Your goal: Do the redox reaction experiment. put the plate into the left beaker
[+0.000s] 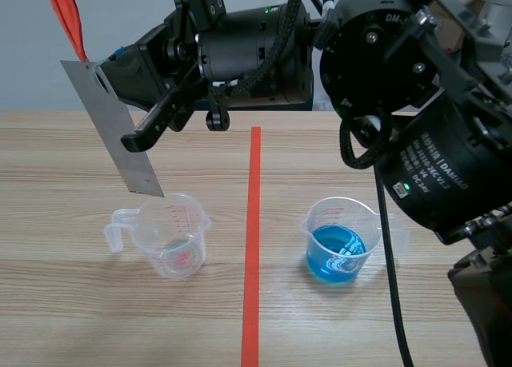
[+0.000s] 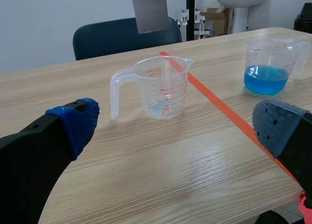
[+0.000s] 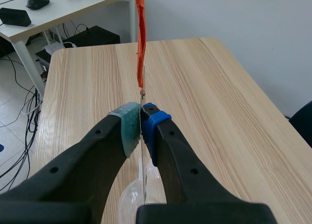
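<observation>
A grey metal plate (image 1: 120, 131) hangs tilted, its lower corner just above the rim of the left beaker (image 1: 172, 235). An orange-red ribbon (image 1: 68, 15) is tied to its top. My right gripper (image 1: 112, 79) reaches across from the right and is shut on the plate's upper part. The right wrist view shows the plate (image 3: 144, 180) edge-on between the right gripper's (image 3: 141, 121) pads, with the beaker (image 3: 130, 204) below. The clear, handled left beaker (image 2: 163, 90) stands ahead of my left gripper (image 2: 175, 126), which is open and low over the table, with the plate (image 2: 150, 9) hanging above the beaker.
A second clear beaker (image 1: 340, 239) holding blue liquid stands right of the orange-red tape line (image 1: 252, 247); the beaker (image 2: 270, 65) also shows in the left wrist view. My right arm's bulky body (image 1: 432, 119) fills the upper right. A blue chair (image 2: 122, 36) stands beyond the table.
</observation>
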You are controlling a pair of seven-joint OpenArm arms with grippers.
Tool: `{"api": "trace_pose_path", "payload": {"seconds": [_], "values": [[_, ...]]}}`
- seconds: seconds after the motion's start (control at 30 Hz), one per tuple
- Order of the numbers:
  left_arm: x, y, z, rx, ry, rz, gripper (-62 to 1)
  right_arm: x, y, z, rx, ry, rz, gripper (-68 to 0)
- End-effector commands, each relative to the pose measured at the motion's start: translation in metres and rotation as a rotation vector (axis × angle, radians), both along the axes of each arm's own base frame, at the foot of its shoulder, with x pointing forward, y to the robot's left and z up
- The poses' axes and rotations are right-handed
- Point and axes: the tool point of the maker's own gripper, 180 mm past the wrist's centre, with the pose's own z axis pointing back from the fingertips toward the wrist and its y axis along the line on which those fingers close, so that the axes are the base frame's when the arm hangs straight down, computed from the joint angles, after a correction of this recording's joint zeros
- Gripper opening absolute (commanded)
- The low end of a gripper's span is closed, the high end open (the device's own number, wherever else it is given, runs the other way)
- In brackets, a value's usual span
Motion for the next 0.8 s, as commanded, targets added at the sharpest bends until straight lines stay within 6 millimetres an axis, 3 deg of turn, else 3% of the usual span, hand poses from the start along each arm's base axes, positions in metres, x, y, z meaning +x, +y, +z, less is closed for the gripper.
{"api": "trace_pose_path", "payload": {"seconds": [0.0, 0.77], "values": [[-0.0004, -0.0007, 0.0073, -0.010, -0.024, -0.002, 1.4, -0.0002, 0.0009, 0.0165, 0.036, -0.036, 0.014, -66.9], [-0.0004, -0.0007, 0.0074, -0.010, -0.025, -0.002, 1.4, -0.0005, 0.0011, 0.0189, 0.049, -0.038, 0.016, -66.9]]}}
